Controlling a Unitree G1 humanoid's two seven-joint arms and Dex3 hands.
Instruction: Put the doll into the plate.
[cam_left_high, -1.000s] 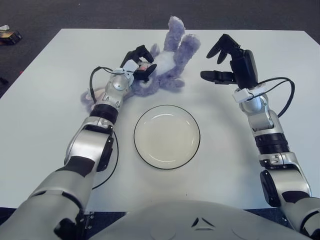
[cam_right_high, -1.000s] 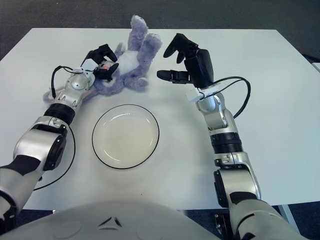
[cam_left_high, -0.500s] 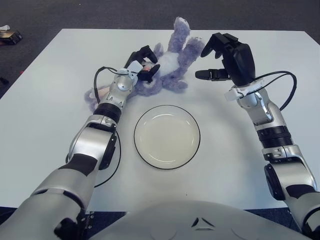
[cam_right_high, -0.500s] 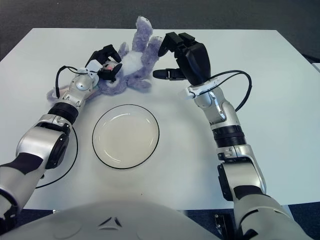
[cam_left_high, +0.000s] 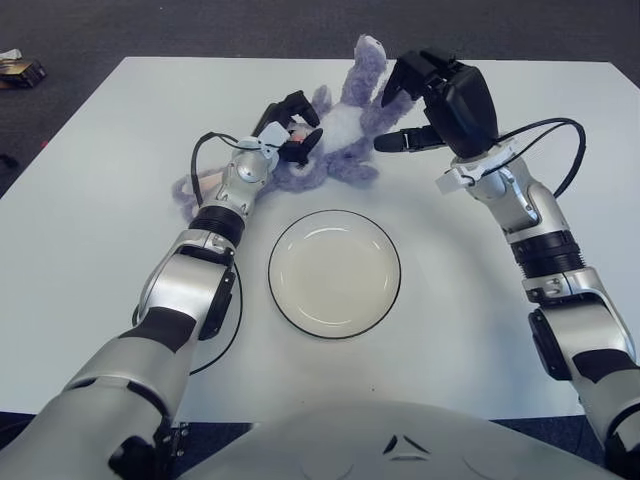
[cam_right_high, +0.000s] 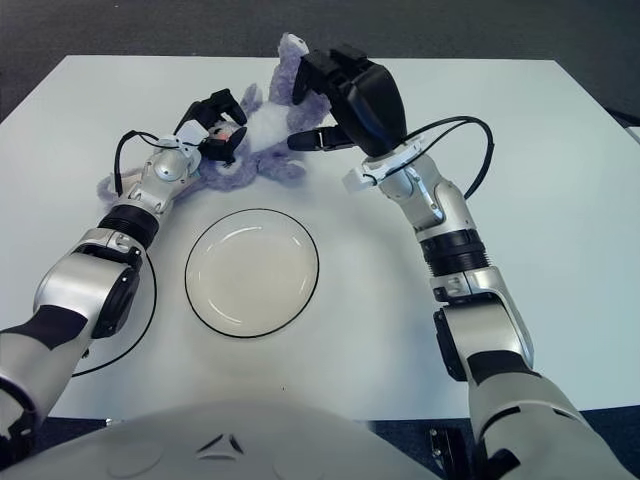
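White table (cam_left_high: 90, 250) underneath everything. At far left, a limb of the purple plush doll (cam_left_high: 335, 140) sticking out beyond the left forearm. Left hand (cam_left_high: 285, 130) on the doll's near-left side, black fingers curled into the fur, grasping it. Doll lying at the far middle of the table, well outside the round white plate with a dark rim (cam_left_high: 334, 272), which sits nearer. Right hand (cam_left_high: 425, 100) at the doll's right, fingers spread, not closed on it.

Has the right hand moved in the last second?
Yes. The right hand shifted left and away, from right of the plate to against the purple plush doll.
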